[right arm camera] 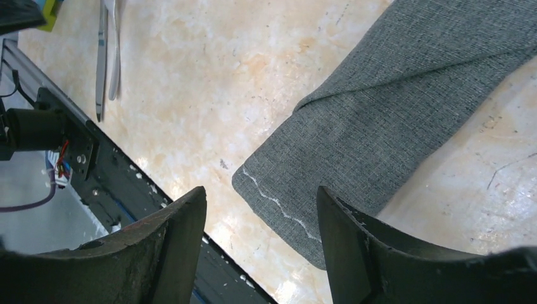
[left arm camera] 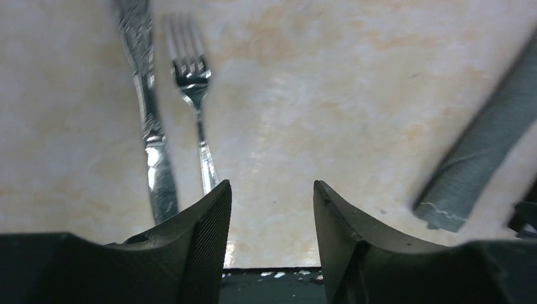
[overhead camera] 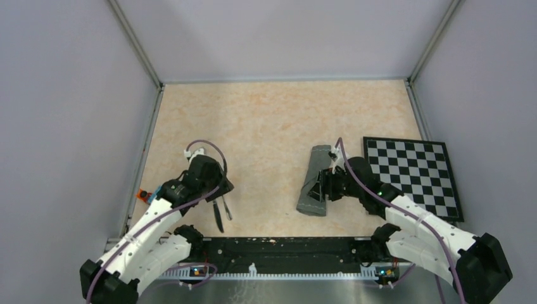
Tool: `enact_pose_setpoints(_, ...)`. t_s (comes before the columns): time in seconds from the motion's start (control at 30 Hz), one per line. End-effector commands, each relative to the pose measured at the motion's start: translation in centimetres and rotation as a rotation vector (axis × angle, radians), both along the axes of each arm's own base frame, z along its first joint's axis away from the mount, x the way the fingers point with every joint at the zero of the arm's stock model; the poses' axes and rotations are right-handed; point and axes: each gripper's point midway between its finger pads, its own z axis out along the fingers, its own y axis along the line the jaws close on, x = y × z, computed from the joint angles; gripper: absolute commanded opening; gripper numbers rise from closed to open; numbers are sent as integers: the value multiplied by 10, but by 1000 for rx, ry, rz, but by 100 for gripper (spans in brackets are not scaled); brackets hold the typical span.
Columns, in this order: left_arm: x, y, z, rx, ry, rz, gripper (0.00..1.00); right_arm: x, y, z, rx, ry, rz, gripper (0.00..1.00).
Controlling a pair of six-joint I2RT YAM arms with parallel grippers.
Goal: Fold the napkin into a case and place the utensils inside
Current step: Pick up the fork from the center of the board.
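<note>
The napkin (overhead camera: 318,180) lies folded into a narrow dark grey case right of centre on the table. Its stitched hem end (right arm camera: 278,202) shows below my right gripper (right arm camera: 261,193), which hovers open over that near end, gripping nothing. The knife (left arm camera: 152,126) and the fork (left arm camera: 193,82) lie side by side on the table, just left of my left gripper (left arm camera: 272,190). That gripper is open with only bare table between its fingers. From above, the utensils (overhead camera: 221,212) sit just in front of my left gripper (overhead camera: 221,189). My right gripper (overhead camera: 320,187) is over the case.
A black-and-white checkered board (overhead camera: 411,174) lies at the right, beside the case. The black base rail (overhead camera: 272,247) runs along the near table edge, close below both grippers. Grey walls enclose the table on three sides.
</note>
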Motion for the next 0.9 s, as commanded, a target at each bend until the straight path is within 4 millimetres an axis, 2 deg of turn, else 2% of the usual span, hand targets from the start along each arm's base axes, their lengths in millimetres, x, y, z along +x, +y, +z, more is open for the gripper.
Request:
enact_pose_setpoints(0.0,-28,23,-47,107,257,130,55,6,15,30,58,-90,72,64)
enact_pose_setpoints(0.23,7,30,-50,188,190,195,53,1,11,28,60,-88,68,64)
enact_pose_setpoints(0.47,28,45,-76,286,233,232,54,-2,5,27,51,-95,53,64)
enact_pose_setpoints(0.53,38,42,-80,277,221,204,54,-2,4,25,43,-94,50,64)
enact_pose_setpoints(0.7,49,46,-93,315,240,202,59,-2,4,23,40,-89,52,64)
enact_pose_setpoints(0.8,54,47,-101,325,243,194,55,-1,4,22,37,-87,48,64)
enact_pose_setpoints(0.87,55,46,-106,333,264,181,48,-1,4,22,34,-86,44,64)
